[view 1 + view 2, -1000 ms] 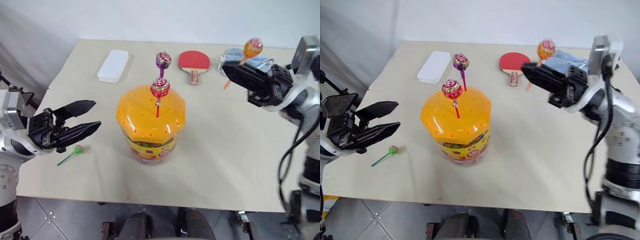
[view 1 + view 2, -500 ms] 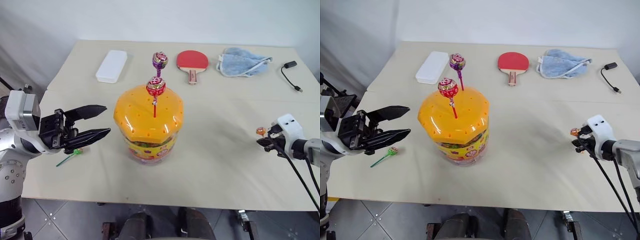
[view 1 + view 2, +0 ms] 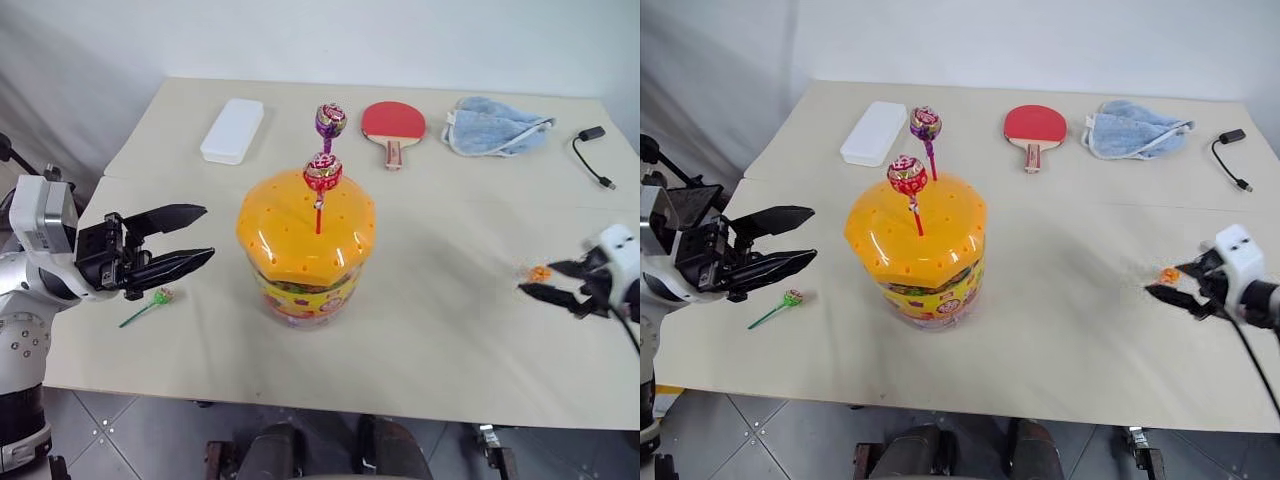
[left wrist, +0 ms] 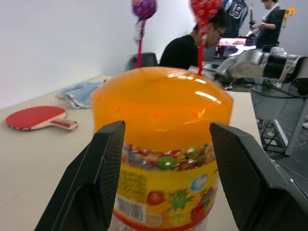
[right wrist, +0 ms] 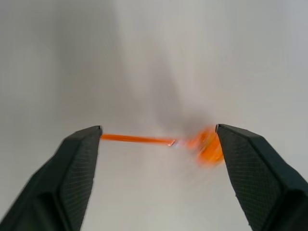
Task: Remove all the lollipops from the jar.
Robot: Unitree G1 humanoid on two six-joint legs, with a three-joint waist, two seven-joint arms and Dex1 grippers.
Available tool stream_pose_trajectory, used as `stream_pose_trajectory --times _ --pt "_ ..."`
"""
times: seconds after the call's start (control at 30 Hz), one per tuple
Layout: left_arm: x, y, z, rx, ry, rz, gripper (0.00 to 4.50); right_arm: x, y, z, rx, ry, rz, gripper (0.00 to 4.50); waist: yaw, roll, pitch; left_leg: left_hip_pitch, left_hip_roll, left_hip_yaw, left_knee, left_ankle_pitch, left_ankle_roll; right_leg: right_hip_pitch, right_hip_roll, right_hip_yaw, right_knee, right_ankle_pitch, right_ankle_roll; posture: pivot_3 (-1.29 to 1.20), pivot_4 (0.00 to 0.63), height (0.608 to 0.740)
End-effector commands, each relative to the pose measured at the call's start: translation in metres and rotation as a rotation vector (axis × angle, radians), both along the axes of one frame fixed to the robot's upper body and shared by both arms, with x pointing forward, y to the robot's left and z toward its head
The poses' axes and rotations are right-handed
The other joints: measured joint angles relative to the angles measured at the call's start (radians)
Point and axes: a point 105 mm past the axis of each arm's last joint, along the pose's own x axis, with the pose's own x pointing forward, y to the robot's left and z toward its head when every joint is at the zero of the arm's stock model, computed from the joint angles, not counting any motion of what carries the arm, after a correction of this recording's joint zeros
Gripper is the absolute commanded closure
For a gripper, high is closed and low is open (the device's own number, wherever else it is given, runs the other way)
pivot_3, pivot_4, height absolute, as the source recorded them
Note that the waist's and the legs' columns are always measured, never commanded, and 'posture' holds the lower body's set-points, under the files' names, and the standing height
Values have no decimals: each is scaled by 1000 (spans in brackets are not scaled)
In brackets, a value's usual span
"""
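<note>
While spread, right hand [image 5: 159,139] flanks orange lollipop [image 5: 204,144].

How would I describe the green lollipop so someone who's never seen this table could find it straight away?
Start at the big jar with the orange lid, mid-table. Look toward the table's front left corner, just under the left gripper: the green lollipop lies flat there. The red and purple ones stand upright in the lid; the orange one is far right.

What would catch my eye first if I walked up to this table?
Most likely the big jar with its domed orange lid in the middle of the table, with a red lollipop and a purple lollipop poking up from it. Next, the right pincer at the right edge, open beside an orange lollipop.
</note>
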Motion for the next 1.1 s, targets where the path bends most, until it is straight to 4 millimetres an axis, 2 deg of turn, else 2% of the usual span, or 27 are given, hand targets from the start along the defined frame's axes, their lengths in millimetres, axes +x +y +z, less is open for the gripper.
stream_pose_trajectory --times 0.03,0.13,0.2,0.3,0.33,0.53,0.87,0.97,1.1 --pt "0 2 5 5 -37 -2 1513 -8 39 64 119 -282 276 707 -1 0 0 0 0 0 0 0 0 0 0 0 0 0 0 0 150 740" --pt "2 5 5 -3 -34 0 1513 -23 91 91 274 -374 514 707 -8 0 0 1 3 0 0 0 -2 0 3 1 0 0 -1 0 150 740" --pt "3 6 5 -7 -31 0 1513 -30 117 99 330 -370 612 707 -9 0 0 0 3 -2 0 -1 -2 0 3 3 0 0 -2 0 150 740" --pt "3 9 6 -9 -14 -3 1513 -52 180 109 367 -386 847 707 -9 0 0 0 3 -2 0 -1 -3 0 2 4 0 0 -2 0 150 740" --pt "4 9 7 -10 -12 -5 1513 -57 190 111 382 -392 889 707 -9 0 0 0 3 -3 0 -1 -3 -1 2 4 0 0 -2 0 150 740" --pt "3 7 9 -12 2 -37 1513 -65 230 105 359 -364 1049 707 1 -1 0 -1 1 -4 0 -1 -2 -1 0 3 -1 0 -1 0 150 740" --pt "0 7 5 -14 19 -41 1513 -48 275 99 367 -322 1093 707 -15 -2 0 -1 2 -3 0 -1 -2 -2 1 3 1 0 -2 0 150 740" --pt "-1 6 3 -18 15 -34 1513 -49 285 101 377 -331 1109 1323 -20 -2 0 -1 2 -4 0 -1 -2 -2 1 3 1 0 -2 0 150 740" --pt "-2 5 4 -24 8 -28 1513 -48 292 104 397 -338 1115 2707 -25 -2 0 -1 2 -3 0 -1 -2 -2 1 3 1 0 -2 0 150 740"
